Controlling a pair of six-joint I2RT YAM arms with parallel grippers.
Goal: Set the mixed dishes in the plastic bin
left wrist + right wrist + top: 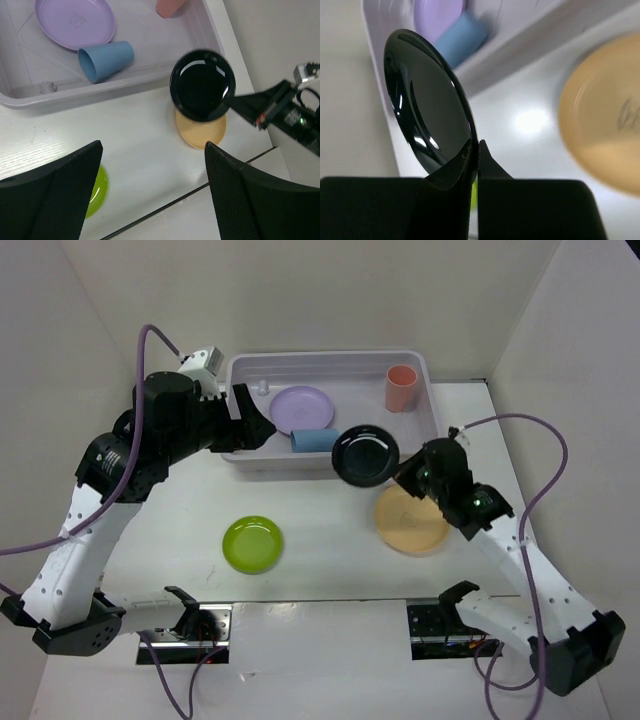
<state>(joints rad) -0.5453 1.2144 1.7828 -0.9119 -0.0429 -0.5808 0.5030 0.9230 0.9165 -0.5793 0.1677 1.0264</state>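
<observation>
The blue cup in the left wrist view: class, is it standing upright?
No, the blue cup lies on its side inside the plastic bin, beside the lavender plate.

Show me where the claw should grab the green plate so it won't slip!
Probably its raised rim, on the edge nearest the arms. The green plate lies flat, right side up on the table, so only the rim sticks up to pinch. Come straight down from above, one finger inside the rim, one outside. The left claw is open and free.
</observation>
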